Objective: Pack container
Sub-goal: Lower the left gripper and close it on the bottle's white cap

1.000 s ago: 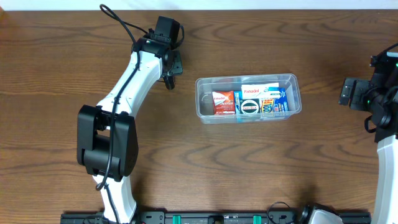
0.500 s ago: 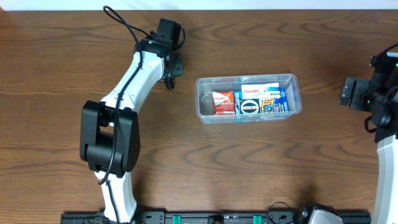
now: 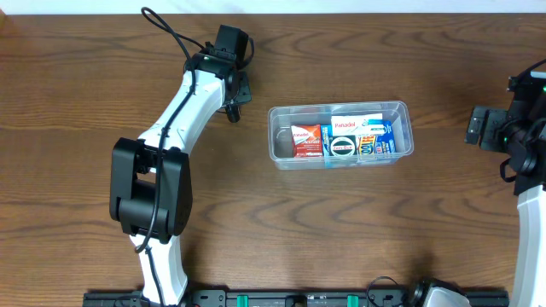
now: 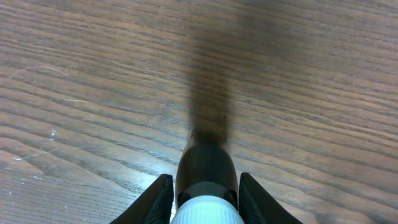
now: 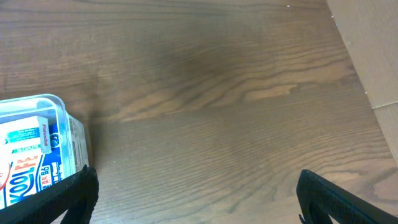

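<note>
Several small printed boxes (image 3: 341,136) fill the clear rectangular plastic container (image 3: 408,128) at mid-table, between both arms. The left gripper (image 4: 206,200) clamps a dark, white-capped cylinder (image 4: 206,163); the right gripper (image 3: 472,126) gapes wide at the far right.

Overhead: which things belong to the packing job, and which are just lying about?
Job: container; red box, Panadol box and blue box inside it; white-capped item in left hand.
Not job: table; left arm's cable.
</note>
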Available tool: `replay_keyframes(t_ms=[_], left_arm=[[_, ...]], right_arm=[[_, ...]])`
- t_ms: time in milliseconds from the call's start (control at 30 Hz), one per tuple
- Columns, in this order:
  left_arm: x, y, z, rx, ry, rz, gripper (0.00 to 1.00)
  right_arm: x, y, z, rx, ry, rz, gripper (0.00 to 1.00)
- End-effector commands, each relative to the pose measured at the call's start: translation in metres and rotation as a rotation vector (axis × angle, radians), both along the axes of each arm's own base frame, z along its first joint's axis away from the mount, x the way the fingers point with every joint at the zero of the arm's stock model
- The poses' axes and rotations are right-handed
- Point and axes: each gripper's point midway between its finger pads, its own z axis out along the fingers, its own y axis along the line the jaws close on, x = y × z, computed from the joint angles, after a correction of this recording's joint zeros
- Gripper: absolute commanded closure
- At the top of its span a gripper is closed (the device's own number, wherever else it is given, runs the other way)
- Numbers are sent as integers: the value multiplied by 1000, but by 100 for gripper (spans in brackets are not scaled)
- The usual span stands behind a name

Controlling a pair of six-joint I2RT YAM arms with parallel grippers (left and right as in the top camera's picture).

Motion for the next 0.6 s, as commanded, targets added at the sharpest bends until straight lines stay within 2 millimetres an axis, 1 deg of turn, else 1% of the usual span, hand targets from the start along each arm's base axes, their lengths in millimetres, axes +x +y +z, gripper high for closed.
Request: replay_keyframes(t_ms=[0,100,167,467,567], left_arm=[[-1,6,-5,21,8,14,66],[-1,6,-2,20,3,13,71],[-1,6,1,17,-3,13,72],[-3,7,20,9,-32,13,72],[-7,8,33,5,-44,14,73]], right_arm=[[-1,-3,4,4,-11,-15,1],[-1,-3,4,5,-11,-16,1],[-1,-3,4,5,-11,-16,1],[-1,-3,4,5,-11,-16,1],[-1,-3,4,5,-11,-16,1]])
